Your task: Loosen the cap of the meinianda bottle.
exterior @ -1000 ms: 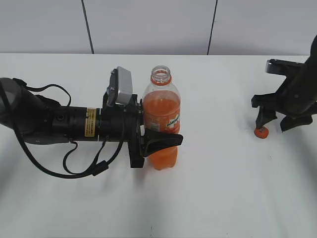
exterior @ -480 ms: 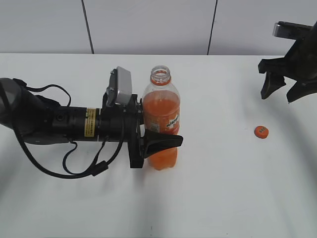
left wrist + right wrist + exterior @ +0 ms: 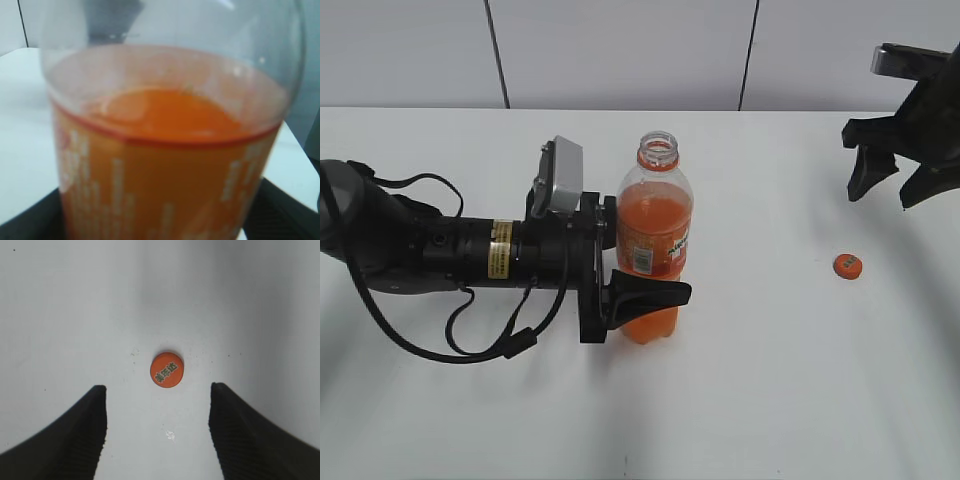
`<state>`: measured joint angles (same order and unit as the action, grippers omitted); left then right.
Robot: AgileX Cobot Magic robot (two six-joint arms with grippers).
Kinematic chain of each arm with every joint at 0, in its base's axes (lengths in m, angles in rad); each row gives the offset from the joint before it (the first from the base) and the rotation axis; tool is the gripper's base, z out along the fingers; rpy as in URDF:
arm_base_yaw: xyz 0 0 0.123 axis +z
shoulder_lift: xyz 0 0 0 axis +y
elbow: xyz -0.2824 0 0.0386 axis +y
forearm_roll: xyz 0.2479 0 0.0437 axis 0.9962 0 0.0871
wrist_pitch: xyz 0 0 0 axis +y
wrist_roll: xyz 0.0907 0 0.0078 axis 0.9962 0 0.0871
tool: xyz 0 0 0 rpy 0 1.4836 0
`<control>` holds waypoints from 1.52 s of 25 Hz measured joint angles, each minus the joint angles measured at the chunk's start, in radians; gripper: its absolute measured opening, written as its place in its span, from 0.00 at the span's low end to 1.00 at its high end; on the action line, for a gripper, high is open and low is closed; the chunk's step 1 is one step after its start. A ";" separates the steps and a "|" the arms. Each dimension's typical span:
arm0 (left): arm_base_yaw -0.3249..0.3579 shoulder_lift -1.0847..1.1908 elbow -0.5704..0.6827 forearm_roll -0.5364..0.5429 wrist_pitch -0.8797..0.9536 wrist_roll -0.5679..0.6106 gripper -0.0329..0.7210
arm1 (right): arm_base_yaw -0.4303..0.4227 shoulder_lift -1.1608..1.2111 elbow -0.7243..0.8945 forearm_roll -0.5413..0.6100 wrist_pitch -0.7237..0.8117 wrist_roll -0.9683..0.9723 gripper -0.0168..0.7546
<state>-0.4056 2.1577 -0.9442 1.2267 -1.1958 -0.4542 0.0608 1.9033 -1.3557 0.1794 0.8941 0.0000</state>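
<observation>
Bottle: the slim clear plastic meinianda bottle (image 3: pixel 655 240), part full of orange drink and wrapped in an orange label, was seen standing upright near the middle of the white table (image 3: pixel 770 400); its neck was open, with only the orange ring left below the mouth.

Cap: the small round orange plastic cap (image 3: pixel 848 264) was found lying flat on the table, well apart from the bottle on the right side, printed top facing up (the lettering was legible only in the right wrist view (image 3: pixel 167 370)).

Left gripper: the black left gripper (image 3: pixel 620 262) was placed around the lower body of the bottle, one finger in front and one behind. From the pictures it could not be told whether the fingers pressed the plastic or stood just clear of it; in the left wrist view the bottle (image 3: pixel 165 145) filled the picture and only dark finger edges were seen at the bottom corners.

Right gripper: the black right gripper (image 3: pixel 890 182) was held above the table, clear of the cap, with its fingers spread and nothing between them; in its own wrist view (image 3: pixel 159 427) the cap lay on the bare table between and beyond the two fingertips.

Progress: the loosening was judged done and more, since the cap had been taken fully off and set down.

Left to do: nothing of the cap work appeared outstanding; at most the bottle remained to be let go and the arms drawn away.
</observation>
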 joint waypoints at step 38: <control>0.044 -0.564 0.001 0.054 0.221 -0.393 0.83 | 0.000 -0.222 0.000 0.024 0.082 0.000 0.64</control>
<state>-0.3617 1.5939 -0.9431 1.2803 -0.9751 -0.8473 0.0608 1.6811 -1.3557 0.2036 0.9758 0.0000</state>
